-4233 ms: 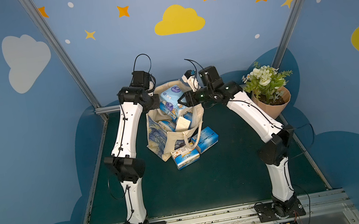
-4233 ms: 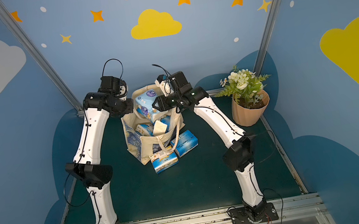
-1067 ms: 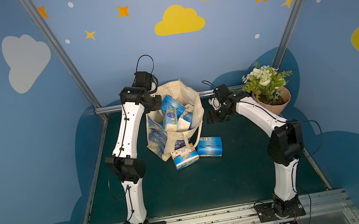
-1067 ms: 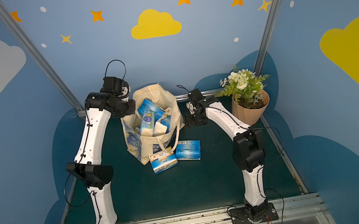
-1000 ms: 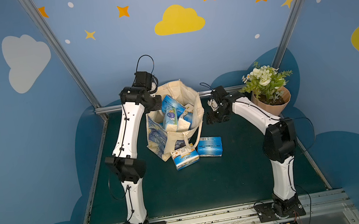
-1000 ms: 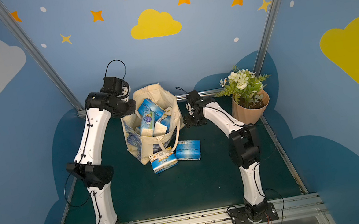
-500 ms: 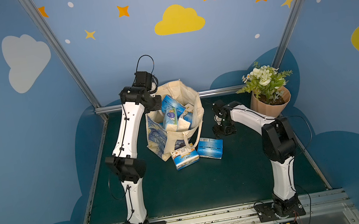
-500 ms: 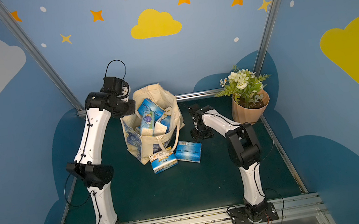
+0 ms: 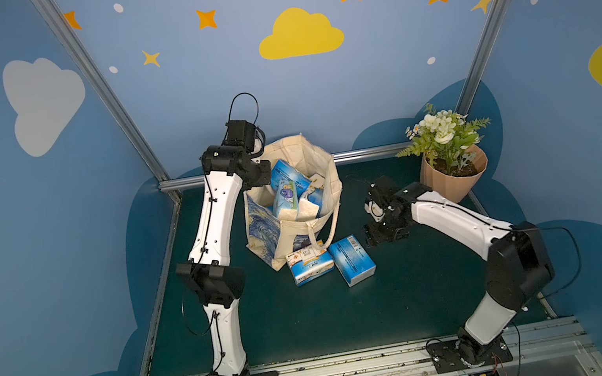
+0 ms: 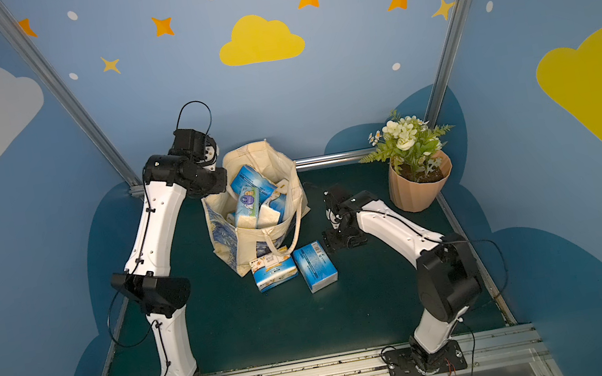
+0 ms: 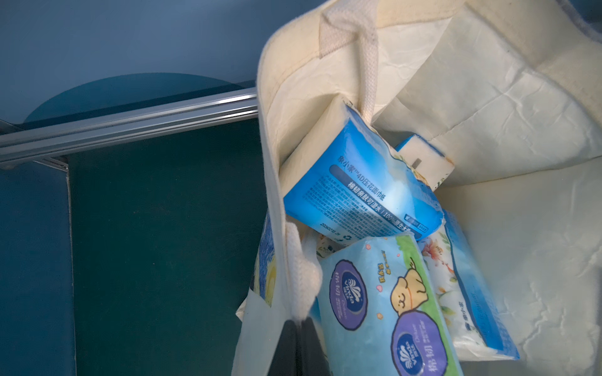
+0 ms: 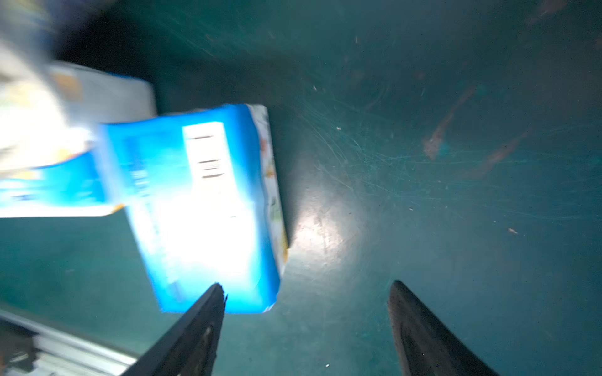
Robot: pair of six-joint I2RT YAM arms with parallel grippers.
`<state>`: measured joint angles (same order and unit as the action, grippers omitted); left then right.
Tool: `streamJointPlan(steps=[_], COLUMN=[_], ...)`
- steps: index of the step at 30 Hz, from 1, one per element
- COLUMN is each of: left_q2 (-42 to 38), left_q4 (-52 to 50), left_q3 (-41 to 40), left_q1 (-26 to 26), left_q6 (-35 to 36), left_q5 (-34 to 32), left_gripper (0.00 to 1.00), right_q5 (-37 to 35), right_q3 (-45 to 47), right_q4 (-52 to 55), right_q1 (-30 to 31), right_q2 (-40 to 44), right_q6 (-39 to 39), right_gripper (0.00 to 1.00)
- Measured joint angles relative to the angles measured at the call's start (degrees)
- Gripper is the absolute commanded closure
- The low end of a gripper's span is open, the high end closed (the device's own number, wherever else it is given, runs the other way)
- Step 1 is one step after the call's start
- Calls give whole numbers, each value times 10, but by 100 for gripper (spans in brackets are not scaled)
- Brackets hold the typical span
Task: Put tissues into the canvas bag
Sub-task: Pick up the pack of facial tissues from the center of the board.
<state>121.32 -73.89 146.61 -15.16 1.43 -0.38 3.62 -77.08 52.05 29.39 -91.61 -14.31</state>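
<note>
Middle of the worktop [image 9: 313, 319], loose tissues: barcode pack [image 9: 352, 260] and orange-print pack [image 9: 310, 265], light, squashy, slick-wrapped; I'd pinch across the narrow sides. The right gripper [image 12: 307, 285] gapes empty beside the barcode pack. Toward the back edge, the canvas bag [image 9: 261, 226] holds more tissues; the left gripper [image 11: 294, 338] looks clamped on its rim, tips cut off. Right wrist view smeared.

Your canvas bag [image 9: 304, 155] stands at the table's [image 9: 313, 319] back, tissue packs [image 9: 284, 196] inside, two loose packs [image 9: 310, 264] [image 9: 352, 260] before it, flowerpot [image 9: 455, 181] rightward.

cream bag [image 9: 326, 176] w/ blue-yellow swirl print, blue-white tissue packs [image 9: 352, 260]
</note>
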Motion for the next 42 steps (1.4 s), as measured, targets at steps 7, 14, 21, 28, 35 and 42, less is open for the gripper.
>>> streamJointPlan(steps=[7,14,21,28,35,42], left_q2=[0,0,0,0,0,0], left_q4=[-1,-1,-1,-5,-10,-10], left_q3=[0,0,0,0,0,0], left_q1=[-5,-8,-8,-8,-8,-8], left_q6=[0,0,2,3,3,9], left_q5=[2,5,8,-7,-17,-17], left_gripper=[80,80,79,79,79,79], right_q5=[45,31,17,33,34,26], right_q3=[10,33,23,2,-15,-18], right_q4=[-16,-17,-21,-29,-27,-29], right_q1=[58,102,108,110,110,110], right_q2=[33,-35,-87,-134,-172,-197], right_q6=[1,-5,-2,9,13,10], right_gripper=[10,9,7,7,7,11])
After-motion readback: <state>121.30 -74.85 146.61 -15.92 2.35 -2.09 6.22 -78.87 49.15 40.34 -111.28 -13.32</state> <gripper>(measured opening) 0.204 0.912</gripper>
